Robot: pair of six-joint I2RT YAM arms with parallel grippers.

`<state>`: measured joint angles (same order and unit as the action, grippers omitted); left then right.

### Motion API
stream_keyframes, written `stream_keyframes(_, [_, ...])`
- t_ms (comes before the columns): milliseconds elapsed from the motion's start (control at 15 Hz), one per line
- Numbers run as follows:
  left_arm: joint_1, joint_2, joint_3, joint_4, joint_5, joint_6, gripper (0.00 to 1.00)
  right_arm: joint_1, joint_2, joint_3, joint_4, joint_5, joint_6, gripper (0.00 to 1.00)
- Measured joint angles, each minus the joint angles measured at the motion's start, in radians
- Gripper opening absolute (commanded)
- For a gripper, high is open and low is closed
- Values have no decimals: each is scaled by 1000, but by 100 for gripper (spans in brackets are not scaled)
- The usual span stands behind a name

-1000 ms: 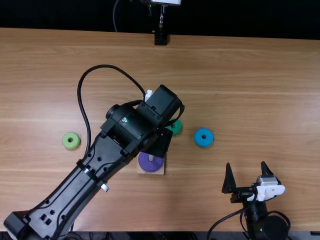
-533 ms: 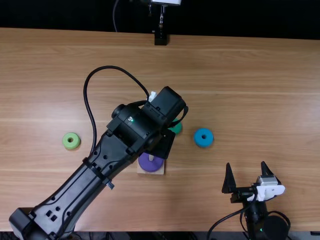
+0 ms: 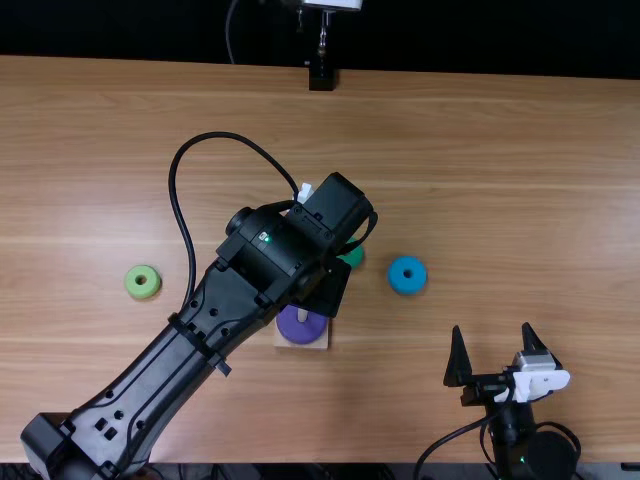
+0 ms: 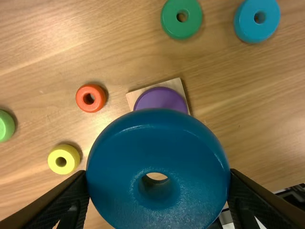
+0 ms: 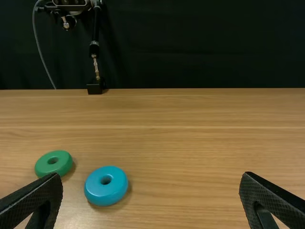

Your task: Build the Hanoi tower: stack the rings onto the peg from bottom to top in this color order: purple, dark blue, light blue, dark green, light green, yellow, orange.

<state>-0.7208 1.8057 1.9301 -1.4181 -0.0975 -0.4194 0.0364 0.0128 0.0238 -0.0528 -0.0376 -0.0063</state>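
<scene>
So the back of my setup is a black backdrop [image 3: 450,35], with a dark stand [image 3: 322,76] at the far edge of the light brown wooden counter [image 3: 490,180].

Starting on the left, the light green ring [image 3: 142,292] lies flat on the wood. The left arm [image 3: 190,370] comes up from the near edge and slants across toward the middle. Over on my left wrist view I've got the yellow ring [image 4: 67,152] and the orange ring [image 4: 84,99], both flat on the counter between the light green one and the wooden base [image 3: 302,346].

The purple ring [image 3: 302,330] sits on that base with the pale peg [image 3: 302,315] poking up through it. My left hand [image 3: 324,290] hangs right by the peg, fingers clamped on either side of the dark blue ring [image 4: 157,138], which is up off the counter. From here I can't tell if its hole lines up with the peg, tbh.

Next along is the dark green ring [image 3: 355,257], just past the left hand and flat on the wood, then the light blue ring [image 3: 407,288] near it, also flat.

Far right, my right hand [image 3: 492,330] is over the near part of the counter, its two fingers spread wide, pointing toward the far side.
</scene>
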Motion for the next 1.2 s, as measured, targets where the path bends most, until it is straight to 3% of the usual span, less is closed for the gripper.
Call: stream_keyframes(1200, [-29, 40, -45, 3, 0, -8, 0, 0, 0, 0, 0, 0, 0, 100])
